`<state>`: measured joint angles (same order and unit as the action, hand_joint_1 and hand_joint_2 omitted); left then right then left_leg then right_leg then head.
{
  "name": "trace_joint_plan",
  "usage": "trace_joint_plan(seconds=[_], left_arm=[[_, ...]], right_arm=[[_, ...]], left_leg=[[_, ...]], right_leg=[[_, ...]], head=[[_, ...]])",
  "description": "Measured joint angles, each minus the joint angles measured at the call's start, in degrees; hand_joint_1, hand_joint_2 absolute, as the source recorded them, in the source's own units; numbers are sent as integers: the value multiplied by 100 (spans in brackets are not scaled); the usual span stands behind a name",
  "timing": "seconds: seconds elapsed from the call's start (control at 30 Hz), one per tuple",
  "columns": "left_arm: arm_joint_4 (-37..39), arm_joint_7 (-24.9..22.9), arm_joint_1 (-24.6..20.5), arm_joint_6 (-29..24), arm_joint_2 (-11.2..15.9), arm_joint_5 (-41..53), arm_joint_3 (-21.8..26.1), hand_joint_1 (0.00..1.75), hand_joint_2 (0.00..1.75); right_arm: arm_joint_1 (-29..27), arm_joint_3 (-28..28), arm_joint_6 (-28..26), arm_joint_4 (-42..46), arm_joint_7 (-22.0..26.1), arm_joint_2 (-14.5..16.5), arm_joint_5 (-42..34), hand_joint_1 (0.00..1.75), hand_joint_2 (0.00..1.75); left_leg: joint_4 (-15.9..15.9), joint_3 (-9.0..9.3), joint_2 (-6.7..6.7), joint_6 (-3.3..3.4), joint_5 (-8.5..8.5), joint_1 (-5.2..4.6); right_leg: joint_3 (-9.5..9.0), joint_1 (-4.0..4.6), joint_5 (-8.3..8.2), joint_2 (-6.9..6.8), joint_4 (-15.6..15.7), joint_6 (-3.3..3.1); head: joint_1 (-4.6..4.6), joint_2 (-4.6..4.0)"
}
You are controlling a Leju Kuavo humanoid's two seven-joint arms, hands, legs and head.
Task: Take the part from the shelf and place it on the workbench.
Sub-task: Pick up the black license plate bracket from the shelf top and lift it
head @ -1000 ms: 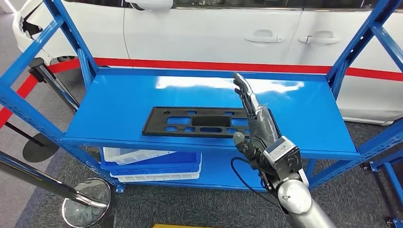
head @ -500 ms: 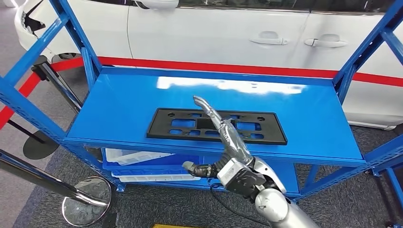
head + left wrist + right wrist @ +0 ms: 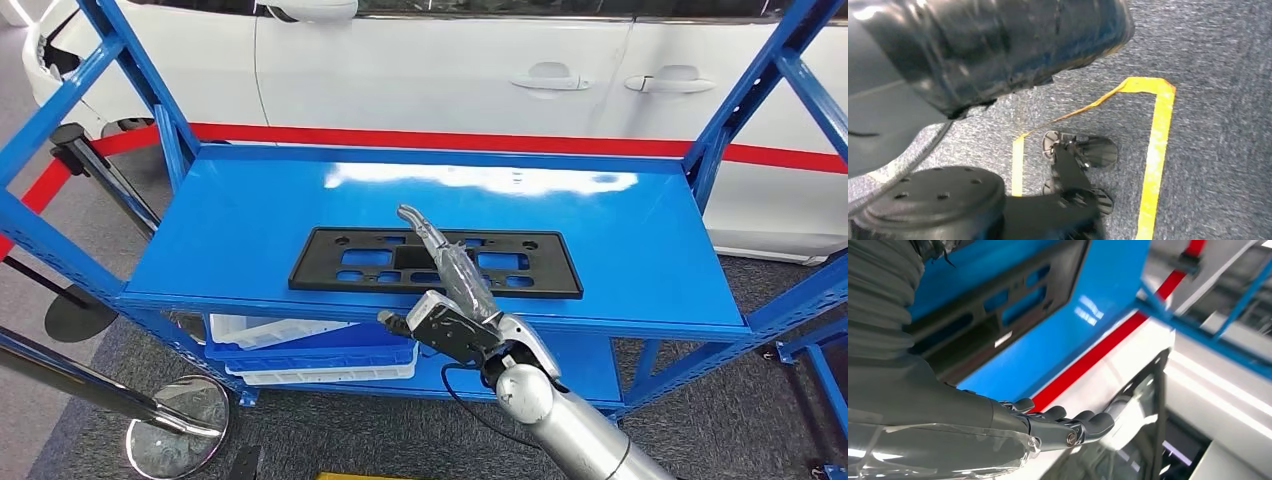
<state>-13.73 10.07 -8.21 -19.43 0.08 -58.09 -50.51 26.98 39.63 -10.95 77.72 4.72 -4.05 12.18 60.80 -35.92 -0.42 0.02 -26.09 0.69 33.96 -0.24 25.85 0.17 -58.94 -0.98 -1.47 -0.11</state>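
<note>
Fingers (image 3: 432, 240) on your right hand (image 3: 455, 290) are reaching spread and empty over the part (image 3: 330, 271) near the shelf (image 3: 240, 220) front edge; it's looking thin, stiff, light, so try gripping that front rim.

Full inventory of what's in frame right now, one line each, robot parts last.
part: 1, black, flat on the top shelf
shelf: 1, blue, in front of the car
bins: stacked, blue and white, lower shelf
car: 1, white, behind the shelf
red barrier belt: 1, strung behind the shelf
shiny round base: 1, on a barrier post, on the floor by the shelf
yellow tape: floor marking
right hand: 1, grey, fingers stretched over the part
</note>
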Motion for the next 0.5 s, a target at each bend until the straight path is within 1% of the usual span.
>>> trace_joint_plan(seconds=[0.03,0.07,0.13,0.17,0.2,0.23,0.3,0.33,0.37,0.4,0.43,0.47,0.5], left_arm=[[0,-6,-10,2,-2,9,-7,0,0],[0,-13,-15,5,-4,18,-17,0,0],[0,-22,-13,10,-14,32,-39,0,0],[0,-25,-14,13,-20,36,-48,0,0],[0,-25,-18,15,-26,37,-53,0,0],[0,-26,-22,17,-30,38,-56,0,0],[0,-27,-28,19,-30,39,-66,0,0],[0,-31,-28,20,-30,39,-75,0,0],[0,-38,-25,20,-30,41,-85,0,0],[0,-49,-22,21,-30,43,-94,0,0],[0,-61,-22,22,-32,46,-100,0,0],[0,-73,-24,23,-36,49,-103,0,0],[0,-84,-30,23,-39,51,-108,0,0]], right_arm=[[66,0,-108,-156,-31,44,91,0,175],[126,0,-217,-323,-67,92,188,0,175],[222,1,-389,-619,-133,176,356,0,175],[269,1,-454,-751,-159,209,423,0,175],[316,1,-501,-863,-179,235,471,0,175],[354,1,-534,-971,-196,256,504,0,175],[390,2,-566,-1175,-222,293,538,0,175],[392,2,-582,-1275,-242,308,573,0,175],[396,2,-602,-1364,-264,323,622,0,175],[410,2,-631,-1458,-296,340,698,0,175],[439,3,-663,-1556,-325,363,783,0,175],[482,3,-695,-1652,-344,389,855,0,175],[533,4,-727,-1761,-357,427,920,0,175]], left_leg=[[-154,72,-3,19,23,-11],[-208,92,-6,38,12,-24],[-241,97,-6,90,46,-12],[-263,105,-4,122,63,-1],[-285,112,0,155,76,12],[-297,117,3,179,84,16],[-296,114,4,204,79,6],[-293,114,3,208,75,2],[-287,115,0,211,70,0],[-279,117,-5,209,64,-1],[-267,121,-10,201,53,-1],[-256,120,-13,189,41,-2],[-237,112,-13,170,29,-12]], right_leg=[[6,8,2,1,-5,22],[9,15,-1,1,0,47],[8,14,1,1,12,100],[32,12,50,1,-39,126],[98,11,153,0,-187,149],[222,4,311,-1,-457,168],[571,-5,645,-1,-1209,193],[713,-11,718,-1,-1494,201],[776,-18,691,-1,-1599,205],[733,-24,557,-1,-1479,203],[580,-29,337,-2,-1130,191],[401,-30,159,-3,-733,172],[232,-21,29,-5,-362,154]], head=[[1,0],[4,0],[7,0],[11,0],[15,0],[17,0],[19,0],[19,0],[20,0],[21,0],[21,0],[21,0],[20,0]])
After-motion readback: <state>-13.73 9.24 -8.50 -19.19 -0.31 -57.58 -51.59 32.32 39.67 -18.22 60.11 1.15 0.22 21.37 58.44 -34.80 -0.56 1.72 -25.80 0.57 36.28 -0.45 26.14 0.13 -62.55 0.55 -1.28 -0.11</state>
